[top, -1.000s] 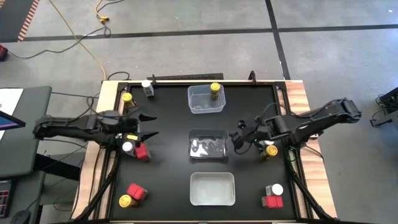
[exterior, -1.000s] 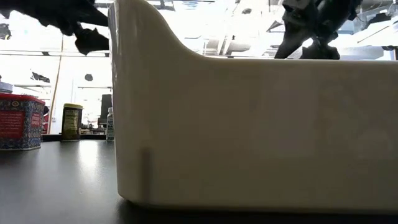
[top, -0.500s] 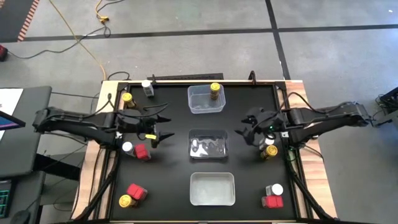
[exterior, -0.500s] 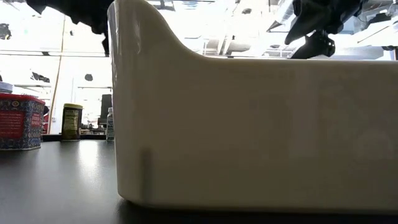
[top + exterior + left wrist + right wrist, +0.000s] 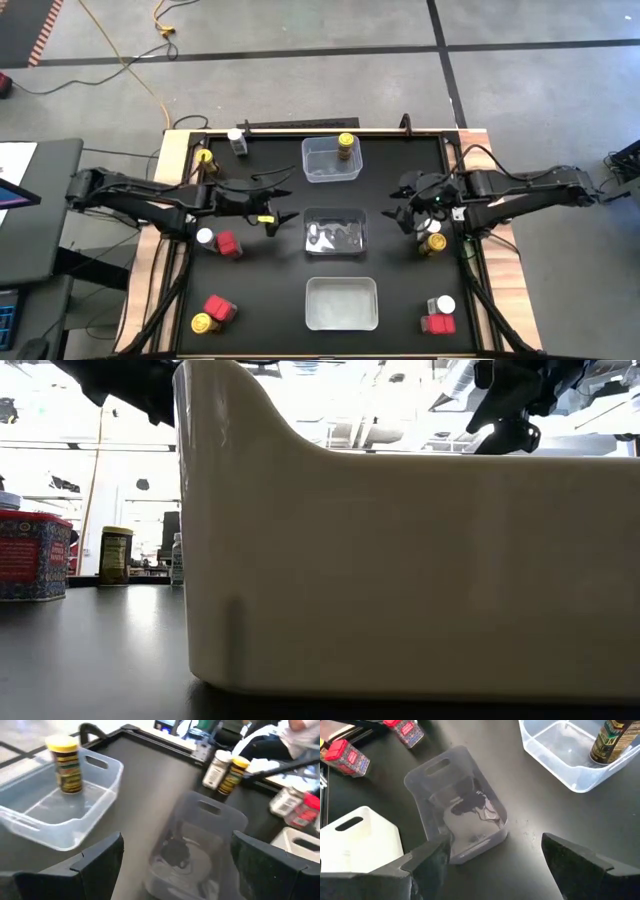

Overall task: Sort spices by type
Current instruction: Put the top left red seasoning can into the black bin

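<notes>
My left gripper [image 5: 285, 203] is open and empty, just left of the middle clear tub [image 5: 335, 232]; in its wrist view [image 5: 177, 862] it faces that tub [image 5: 200, 840]. My right gripper [image 5: 395, 205] is open and empty at the tub's right [image 5: 495, 865]. One yellow-capped jar [image 5: 345, 145] stands in the far tub [image 5: 322, 165]. Other spices stand on the table: a yellow-capped jar [image 5: 205, 157], a white-capped jar [image 5: 237, 140], a white-capped jar [image 5: 205, 237] beside a red tin [image 5: 228, 244], and a yellow-capped jar [image 5: 435, 243] under the right arm.
A white tub [image 5: 342, 303] sits near the table's near edge and fills the low view [image 5: 400, 560]. A red tin [image 5: 218, 308] and a yellow-capped jar [image 5: 201, 322] stand at the near left, a white-capped jar [image 5: 443, 305] and a red tin [image 5: 437, 323] at the near right.
My left gripper has travelled toward the table's right, from above the white-capped jar and red tin to the middle tub's left side, staying open. My right gripper has drawn back a little toward the right and far edge, also open. No spice has moved.
</notes>
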Controlling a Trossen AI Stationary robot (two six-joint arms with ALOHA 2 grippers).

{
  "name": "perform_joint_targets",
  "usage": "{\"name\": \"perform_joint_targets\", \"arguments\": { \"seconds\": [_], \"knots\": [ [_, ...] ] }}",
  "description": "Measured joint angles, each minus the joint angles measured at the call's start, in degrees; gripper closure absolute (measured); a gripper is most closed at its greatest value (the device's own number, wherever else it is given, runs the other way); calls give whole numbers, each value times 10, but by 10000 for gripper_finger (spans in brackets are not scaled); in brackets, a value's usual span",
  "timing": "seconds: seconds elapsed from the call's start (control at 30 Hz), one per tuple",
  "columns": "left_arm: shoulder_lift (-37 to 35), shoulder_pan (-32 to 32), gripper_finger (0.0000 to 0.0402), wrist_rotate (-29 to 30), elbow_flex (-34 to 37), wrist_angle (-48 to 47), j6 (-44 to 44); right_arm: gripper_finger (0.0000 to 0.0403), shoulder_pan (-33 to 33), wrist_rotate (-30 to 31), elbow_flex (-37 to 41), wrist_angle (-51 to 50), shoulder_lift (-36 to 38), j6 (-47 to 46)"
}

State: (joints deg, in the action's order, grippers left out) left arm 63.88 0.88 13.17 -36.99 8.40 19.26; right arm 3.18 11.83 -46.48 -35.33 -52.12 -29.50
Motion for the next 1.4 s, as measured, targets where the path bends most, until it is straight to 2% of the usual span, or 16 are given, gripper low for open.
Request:
{"name": "perform_joint_targets", "arguments": {
  "seconds": [0.23, 0.43, 0.6, 0.7, 0.8, 0.9, 1.07, 1.17, 1.4],
  "knots": [
    [-23, 105, 56, -9, 0, -16, 40, 66, -10, 0, 0, 11, 0, -25],
    [-43, 205, 56, -116, 0, -61, 46, 66, -41, 1, 0, 17, 0, -46],
    [-48, 229, 56, -162, -1, -121, -43, 66, -64, 2, 0, 17, 0, -55],
    [-49, 219, 56, -159, -32, -234, -92, 66, -81, 2, 0, 17, 0, -52],
    [-47, 201, 56, -122, -86, -380, -111, 66, -97, 3, 0, 17, -1, -49],
    [-47, 176, 56, -90, -134, -480, -113, 66, -111, 3, 0, 15, -5, -41],
    [-47, 133, 56, -89, -190, -606, -110, 66, -128, 3, -1, 15, -18, -26],
    [-47, 96, 56, -99, -203, -658, -68, 66, -133, 3, -1, 15, -28, -21],
    [-46, -10, 56, -89, -205, -717, 93, 66, -132, 3, -1, 14, -43, -19]
  ]
}}
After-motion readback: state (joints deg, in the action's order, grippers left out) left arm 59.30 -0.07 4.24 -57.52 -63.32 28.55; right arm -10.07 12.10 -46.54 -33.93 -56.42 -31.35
